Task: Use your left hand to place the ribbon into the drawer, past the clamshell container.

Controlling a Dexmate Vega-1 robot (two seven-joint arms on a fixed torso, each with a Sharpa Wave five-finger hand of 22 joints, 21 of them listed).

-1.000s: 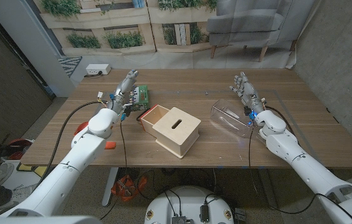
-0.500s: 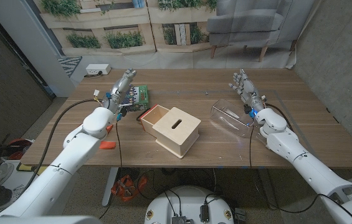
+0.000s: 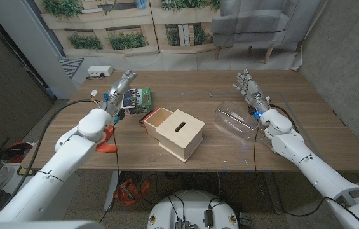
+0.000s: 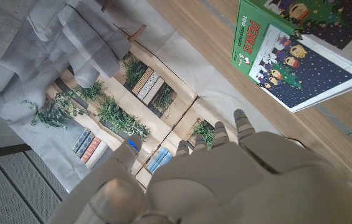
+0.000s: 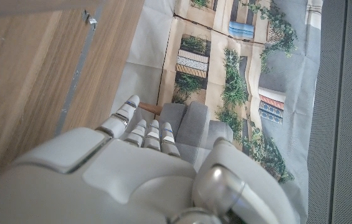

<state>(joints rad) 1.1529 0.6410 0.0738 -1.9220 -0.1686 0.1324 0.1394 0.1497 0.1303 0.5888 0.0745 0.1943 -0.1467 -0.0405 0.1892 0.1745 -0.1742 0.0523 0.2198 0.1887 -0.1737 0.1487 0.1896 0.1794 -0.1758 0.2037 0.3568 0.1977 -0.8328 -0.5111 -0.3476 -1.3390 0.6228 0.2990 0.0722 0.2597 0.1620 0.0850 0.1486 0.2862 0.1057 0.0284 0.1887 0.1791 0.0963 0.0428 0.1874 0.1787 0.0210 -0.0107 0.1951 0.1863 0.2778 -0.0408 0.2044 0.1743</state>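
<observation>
Showing one drawer (image 3: 161, 120), one clamshell container (image 3: 235, 119), one ribbon (image 3: 107, 140)

The right robot hand (image 5: 132, 180) showed from behind, its white back and knuckles in the foreground and its fingers (image 5: 144, 134) lying close together, reaching away with nothing seen in them. Beside it ran the wooden worktop (image 5: 32, 68), crossed by a thin metal strip (image 5: 75, 81). Beyond the fingertips hung a printed backdrop (image 5: 225, 74) of planters, greenery and a grey armchair (image 5: 191, 127).
</observation>
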